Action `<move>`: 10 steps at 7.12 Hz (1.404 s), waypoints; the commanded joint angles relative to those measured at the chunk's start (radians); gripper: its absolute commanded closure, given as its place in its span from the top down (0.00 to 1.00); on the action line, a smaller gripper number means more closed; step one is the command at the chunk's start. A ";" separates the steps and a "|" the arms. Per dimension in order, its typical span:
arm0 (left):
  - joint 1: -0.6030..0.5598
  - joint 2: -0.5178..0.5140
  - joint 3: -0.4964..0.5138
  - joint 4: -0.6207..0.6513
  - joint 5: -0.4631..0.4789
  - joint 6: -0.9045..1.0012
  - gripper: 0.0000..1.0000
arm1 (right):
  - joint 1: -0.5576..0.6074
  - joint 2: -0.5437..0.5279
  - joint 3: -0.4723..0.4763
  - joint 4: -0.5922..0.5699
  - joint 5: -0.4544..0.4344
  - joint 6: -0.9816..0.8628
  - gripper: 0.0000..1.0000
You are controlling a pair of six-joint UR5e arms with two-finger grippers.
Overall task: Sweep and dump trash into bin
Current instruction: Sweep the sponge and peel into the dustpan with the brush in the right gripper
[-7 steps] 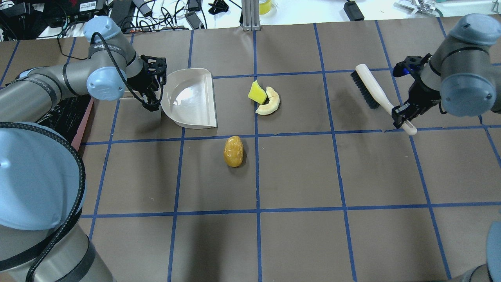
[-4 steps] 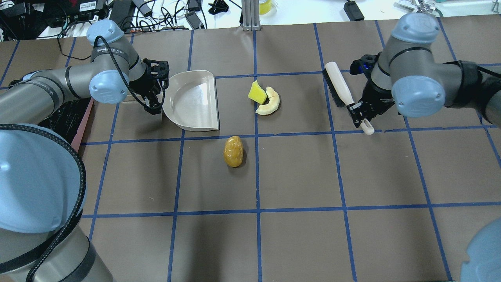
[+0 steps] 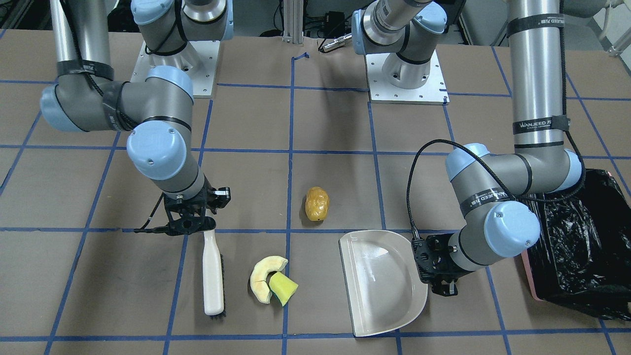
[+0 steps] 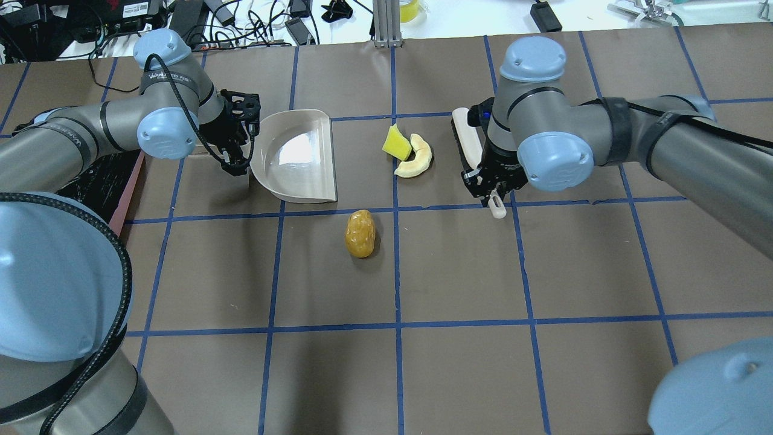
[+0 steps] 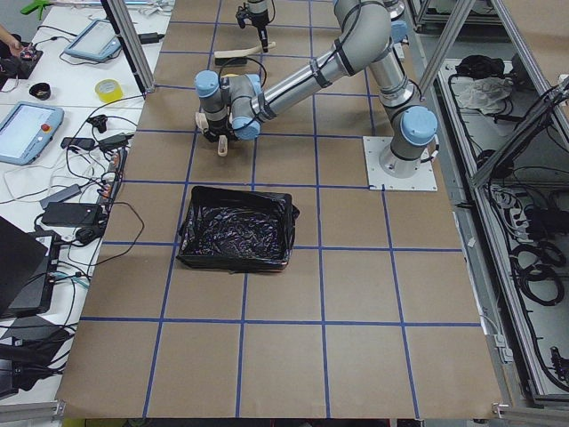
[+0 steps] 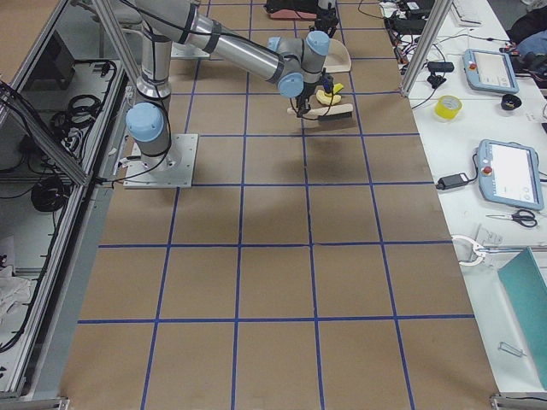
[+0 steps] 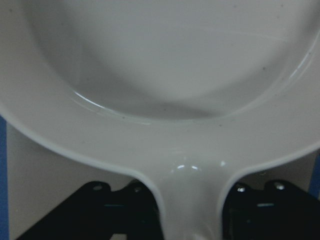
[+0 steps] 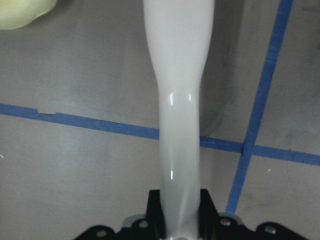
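Exterior front-facing view: the right gripper (image 3: 190,226) clamps the brush (image 3: 213,276) handle at lower left, and the left gripper (image 3: 430,268) clasps the dustpan (image 3: 379,291) handle at lower right. The lump (image 3: 316,203), slice (image 3: 259,280) and wedge (image 3: 284,289) lie unswept at lower centre. By that judgement, sweeping and dumping into the bin (image 3: 577,246) at the right edge both remain.

Both arms outstretched and low; left pincer (image 4: 237,162) and right pincer (image 4: 488,187) clamped tight.

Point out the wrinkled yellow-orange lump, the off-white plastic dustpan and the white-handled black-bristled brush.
wrinkled yellow-orange lump (image 4: 360,234): overhead view, middle of its top.
off-white plastic dustpan (image 3: 382,291): front-facing view, bare pan floor.
white-handled black-bristled brush (image 3: 213,276): front-facing view, white back above the bristles.
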 commanded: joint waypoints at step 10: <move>-0.004 0.004 -0.002 -0.007 0.007 -0.020 0.00 | 0.363 0.230 -0.334 -0.004 0.161 0.632 0.00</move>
